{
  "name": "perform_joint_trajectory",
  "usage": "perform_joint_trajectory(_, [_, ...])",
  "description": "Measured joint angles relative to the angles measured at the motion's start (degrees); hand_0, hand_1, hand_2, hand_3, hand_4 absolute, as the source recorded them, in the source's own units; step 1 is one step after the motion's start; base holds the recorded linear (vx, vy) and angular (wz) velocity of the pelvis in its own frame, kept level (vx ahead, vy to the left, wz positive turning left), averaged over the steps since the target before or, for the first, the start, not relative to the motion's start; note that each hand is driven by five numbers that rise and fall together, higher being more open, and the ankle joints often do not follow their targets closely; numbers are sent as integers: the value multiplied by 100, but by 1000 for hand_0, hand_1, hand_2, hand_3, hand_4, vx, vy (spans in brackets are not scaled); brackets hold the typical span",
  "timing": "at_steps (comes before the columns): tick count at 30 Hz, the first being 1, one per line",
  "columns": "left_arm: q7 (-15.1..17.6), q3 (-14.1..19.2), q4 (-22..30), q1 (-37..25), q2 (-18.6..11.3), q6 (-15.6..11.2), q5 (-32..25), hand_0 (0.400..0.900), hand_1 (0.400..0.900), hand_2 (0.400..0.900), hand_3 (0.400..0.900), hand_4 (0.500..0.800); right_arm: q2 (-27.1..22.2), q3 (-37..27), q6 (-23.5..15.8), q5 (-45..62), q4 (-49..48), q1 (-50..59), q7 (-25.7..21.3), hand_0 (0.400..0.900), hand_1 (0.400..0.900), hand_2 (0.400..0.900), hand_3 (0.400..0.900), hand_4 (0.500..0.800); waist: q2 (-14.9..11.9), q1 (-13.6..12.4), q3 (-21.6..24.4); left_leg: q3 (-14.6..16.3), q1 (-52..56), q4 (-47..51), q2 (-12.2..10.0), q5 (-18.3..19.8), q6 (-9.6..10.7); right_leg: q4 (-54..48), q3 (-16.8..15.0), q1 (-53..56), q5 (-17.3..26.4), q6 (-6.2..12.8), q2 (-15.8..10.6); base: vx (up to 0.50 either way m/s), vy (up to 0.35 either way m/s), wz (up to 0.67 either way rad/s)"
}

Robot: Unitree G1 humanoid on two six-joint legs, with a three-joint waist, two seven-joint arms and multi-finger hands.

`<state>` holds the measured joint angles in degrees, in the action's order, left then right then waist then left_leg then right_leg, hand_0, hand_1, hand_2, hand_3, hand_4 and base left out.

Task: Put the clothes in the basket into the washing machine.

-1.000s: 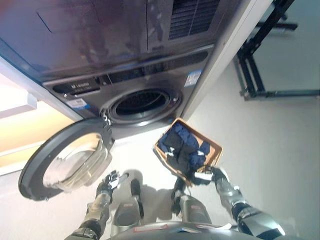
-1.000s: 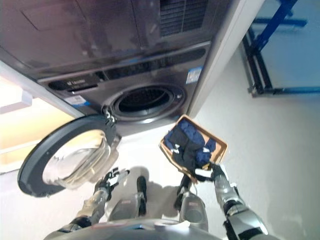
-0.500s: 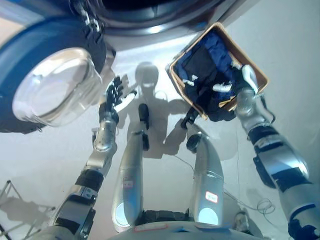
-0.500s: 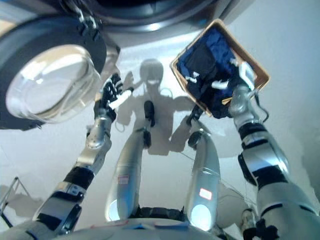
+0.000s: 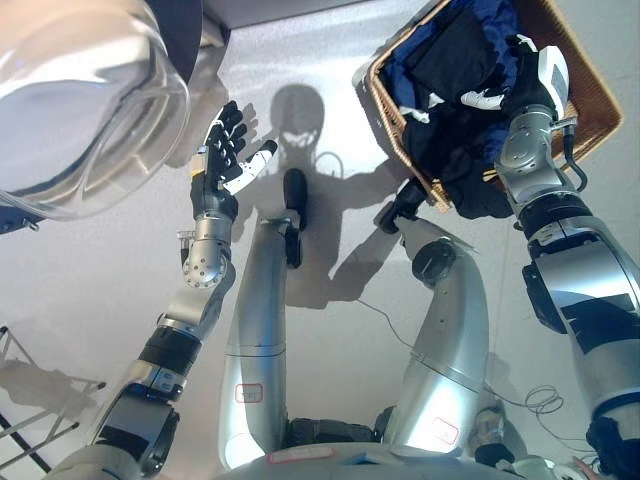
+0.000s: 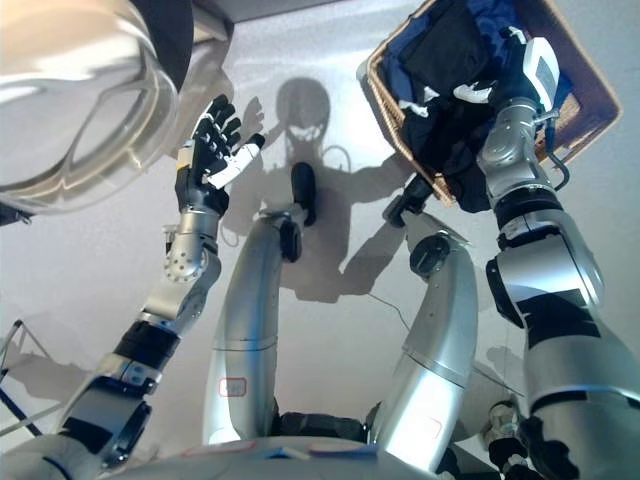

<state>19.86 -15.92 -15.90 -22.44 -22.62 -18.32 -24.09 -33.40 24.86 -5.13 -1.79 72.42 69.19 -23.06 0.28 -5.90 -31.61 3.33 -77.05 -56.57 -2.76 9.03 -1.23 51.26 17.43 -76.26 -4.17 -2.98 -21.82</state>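
Observation:
A wicker basket (image 5: pixel 592 95) stands on the floor at the upper right, filled with dark clothes: black cloth (image 5: pixel 455 60) on top and blue cloth (image 5: pixel 492 18) behind. Part of the black cloth hangs over the near rim (image 5: pixel 482 197). My right hand (image 5: pixel 525 82) rests inside the basket on the black cloth, and its grip is hidden against the dark fabric. My left hand (image 5: pixel 222 150) is raised, open and spread, holding nothing, just right of the washing machine's open door (image 5: pixel 85 100). The drum opening is out of view.
The door's round glass and dark rim (image 5: pixel 185 30) fill the upper left, close to my left hand. A strip of the machine's base (image 5: pixel 275 8) runs along the top. A thin metal frame (image 5: pixel 25 425) stands at the lower left. Pale floor lies between door and basket.
The camera has tipped further down, so the drum opening has left the picture. My right hand has stayed in the basket on the clothes. My left hand remains raised and open.

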Motion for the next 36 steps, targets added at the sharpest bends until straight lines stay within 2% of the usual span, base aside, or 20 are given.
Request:
perform_joint_trajectory(5, [-5,4,181,162,-87,-41,-170,900,900,900,900,800,220,20,-19,115,92,-57,169,900,900,900,900,800,1,-51,-1,27,-373,-522,92,169,-75,584,-179,-423,-181,-6,-218,-6,10,7])
perform_joint_trajectory(9, [-4,-9,197,200,-132,-54,-207,900,900,900,900,800,195,15,2,109,412,169,106,900,900,900,900,800,3,-75,-2,91,-561,-844,112,268,-144,914,-299,-661,-250,5,-326,-12,15,6])
perform_joint_trajectory(14, [0,-14,502,212,-287,-61,-224,900,900,900,900,800,49,26,88,-133,765,403,-22,900,900,900,900,800,69,-232,-35,50,-846,-1315,188,373,-151,1402,-433,-963,-382,-40,-452,-23,15,7])
perform_joint_trajectory(15, [2,-14,518,212,-289,-61,-225,900,900,900,900,800,29,31,137,-208,803,408,-37,647,647,647,647,648,91,-267,-46,20,-859,-1362,188,382,-147,1452,-431,-963,-404,-53,-460,-20,-4,8])
perform_joint_trajectory(16, [2,-16,516,224,-289,-61,-227,900,900,900,900,800,28,40,169,-309,847,401,-36,647,647,647,647,648,101,-294,-50,7,-859,-1395,191,383,-146,1489,-434,-959,-413,-53,-473,-5,-9,7])
perform_joint_trajectory(17, [-1,-23,518,234,-289,-61,-227,900,900,900,900,800,27,41,210,-409,872,393,-37,400,400,400,400,500,102,-326,-49,3,-859,-1423,194,386,-147,1515,-433,-955,-416,-55,-479,0,-4,7])
perform_joint_trajectory(24, [7,-40,541,461,-289,-59,-225,900,900,900,900,800,18,-142,316,-501,800,256,-75,400,400,400,400,500,112,-339,-46,-74,-860,-1556,292,394,-146,1665,-451,-934,-455,-62,-544,6,5,0])
perform_joint_trajectory(29, [115,55,566,625,-294,-54,-225,900,900,900,900,800,18,-417,258,-130,129,-196,-167,400,400,400,400,500,112,-273,-46,-61,-863,-1654,287,431,-167,1700,-466,-923,-456,-60,-533,13,32,-15])
perform_joint_trajectory(32, [223,169,588,728,-294,-41,-223,900,900,900,900,800,2,-593,223,275,-818,-661,-205,400,400,400,400,500,113,-126,-46,-48,-870,-1730,270,482,-202,1708,-487,-934,-454,-56,-502,20,34,-26])
perform_joint_trajectory(36, [329,434,613,949,-288,-18,-218,900,900,900,900,800,-236,-839,84,407,-3528,-1927,-284,400,400,400,400,500,107,188,-48,-31,-873,-1837,199,583,-244,1662,-595,-942,-409,17,-324,19,-1,-15])
